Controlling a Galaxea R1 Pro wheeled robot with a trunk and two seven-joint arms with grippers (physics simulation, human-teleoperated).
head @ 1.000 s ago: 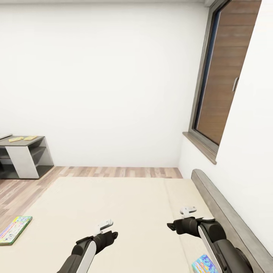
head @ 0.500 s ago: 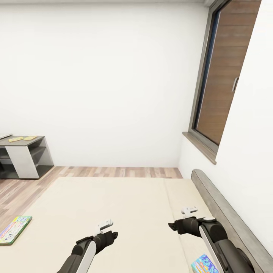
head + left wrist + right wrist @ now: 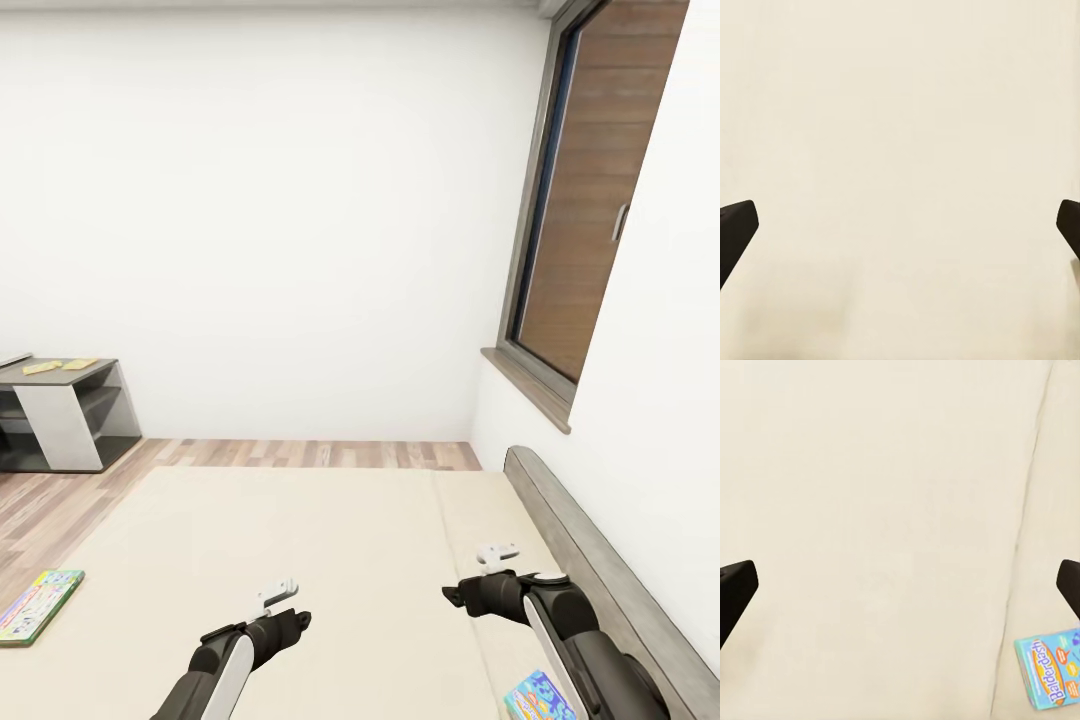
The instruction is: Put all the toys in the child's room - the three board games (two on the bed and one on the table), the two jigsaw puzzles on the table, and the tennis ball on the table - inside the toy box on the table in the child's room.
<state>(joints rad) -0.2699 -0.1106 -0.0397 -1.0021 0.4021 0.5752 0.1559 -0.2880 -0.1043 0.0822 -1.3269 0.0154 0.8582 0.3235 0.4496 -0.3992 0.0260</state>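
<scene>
Head view: the bed [image 3: 330,560] fills the lower half, its beige mattress bare across the middle and its grey headboard [image 3: 590,560] running along the right-hand wall. Both arms reach out over the mattress.

Left gripper [image 3: 900,225]: the wrist view shows its two dark fingertips [image 3: 736,225] at opposite edges, spread wide, with plain mattress between them and nothing held. In the head view this gripper [image 3: 290,625] sits at 6 o'clock.

Right gripper [image 3: 900,585]: fingers likewise spread wide and empty. In the head view it [image 3: 455,595] sits at about 5 o'clock.

Task items on the bed:
- Small blue game box [image 3: 1051,667], lying flat on the mattress, well apart from the right gripper's fingers. In the head view it [image 3: 535,697] lies at 5 o'clock, beside the right forearm near the headboard.
- Green-edged game box [image 3: 35,605], lying flat at 8 o'clock near the mattress edge, well apart from the left gripper.

Surroundings: a dark grey cabinet [image 3: 65,415] stands at 9 o'clock on the wood floor [image 3: 300,453]. A dark-framed window [image 3: 590,190] occupies 2 o'clock.
</scene>
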